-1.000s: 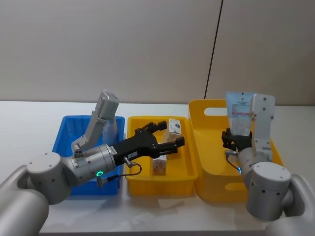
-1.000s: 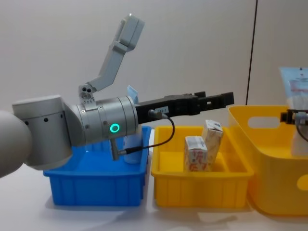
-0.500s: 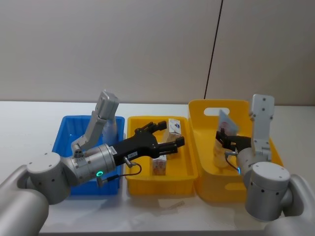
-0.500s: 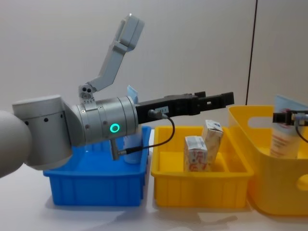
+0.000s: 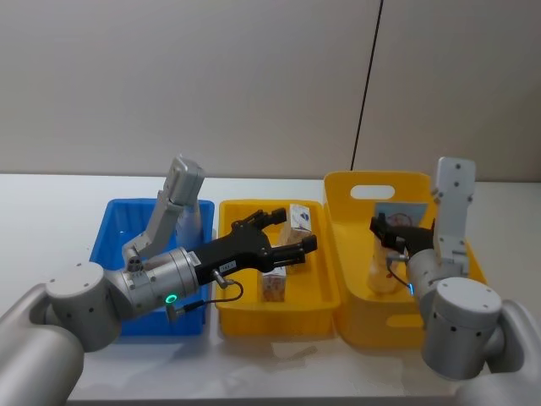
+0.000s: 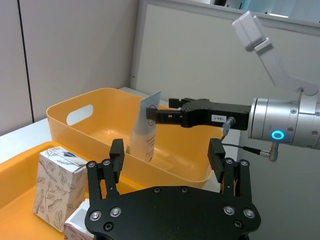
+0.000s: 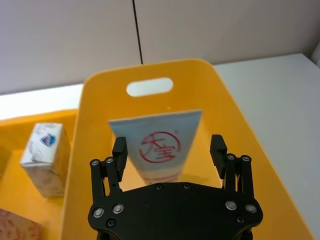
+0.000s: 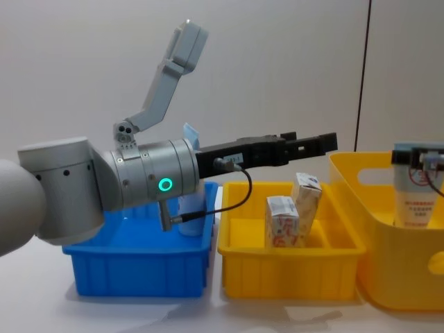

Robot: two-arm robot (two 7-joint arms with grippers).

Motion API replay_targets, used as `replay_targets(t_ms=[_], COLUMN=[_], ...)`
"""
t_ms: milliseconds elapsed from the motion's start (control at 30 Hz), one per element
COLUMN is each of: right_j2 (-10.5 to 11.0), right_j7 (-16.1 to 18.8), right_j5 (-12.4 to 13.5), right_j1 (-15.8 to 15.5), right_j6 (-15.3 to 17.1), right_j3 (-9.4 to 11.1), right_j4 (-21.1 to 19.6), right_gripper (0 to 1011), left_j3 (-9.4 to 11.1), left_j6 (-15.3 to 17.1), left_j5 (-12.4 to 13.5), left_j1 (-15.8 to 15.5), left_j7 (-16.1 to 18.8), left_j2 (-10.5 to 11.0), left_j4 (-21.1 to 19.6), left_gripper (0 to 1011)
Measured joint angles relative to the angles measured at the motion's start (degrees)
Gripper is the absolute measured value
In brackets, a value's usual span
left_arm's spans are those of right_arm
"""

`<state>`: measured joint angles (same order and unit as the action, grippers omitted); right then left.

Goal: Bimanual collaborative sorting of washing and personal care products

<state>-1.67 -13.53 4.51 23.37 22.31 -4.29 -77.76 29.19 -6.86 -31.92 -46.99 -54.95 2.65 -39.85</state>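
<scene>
Red-logo tube [image 7: 150, 125]: lowered, now standing in right yellow bin [image 5: 372, 326]; right gripper [image 7: 168, 141] spread, tube released. Left gripper [image 6: 166, 145] spread above cartons [image 8: 282, 222]; more sorting likely.

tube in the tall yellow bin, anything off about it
Slightly: the tube stands on end in the tall yellow bin, a bit tilted, with the right hand open at its top. Nothing spilled or damaged.

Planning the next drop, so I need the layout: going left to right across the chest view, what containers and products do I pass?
blue bin → yellow tray → shorter cream carton → taller cream carton → tall yellow basket → squeeze tube with red circle logo
</scene>
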Motion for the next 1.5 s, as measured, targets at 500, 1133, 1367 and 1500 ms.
replay_targets(t_ms=[500, 1133, 1367, 1500], right_j2=[-0.4, 1.3, 4.8, 6.8], right_j7=[6.8, 11.7, 12.7, 13.3], right_j5=[4.0, 7.6, 8.3, 8.8], right_j1=[-2.3, -5.5, -8.8, -10.7], right_j6=[-6.9, -10.0, -11.9, -12.9], right_j3=[1.1, 0.6, -1.0, -2.1], right_j4=[-5.5, -10.1, -12.5, -13.9], right_gripper=[1004, 1004, 1004, 1004], left_j3=[0.0, -0.3, -0.7, -0.9], left_j6=[0.0, 0.8, 1.7, 2.1], left_j5=[0.0, 2.4, 4.5, 5.7], left_j1=[0.0, 3.9, 7.5, 9.3], left_j7=[0.0, 6.3, 12.1, 15.0], left_j2=[0.0, 2.2, 4.3, 5.3], left_j4=[0.0, -6.2, -11.9, -14.8], left_gripper=[1001, 1001, 1001, 1001])
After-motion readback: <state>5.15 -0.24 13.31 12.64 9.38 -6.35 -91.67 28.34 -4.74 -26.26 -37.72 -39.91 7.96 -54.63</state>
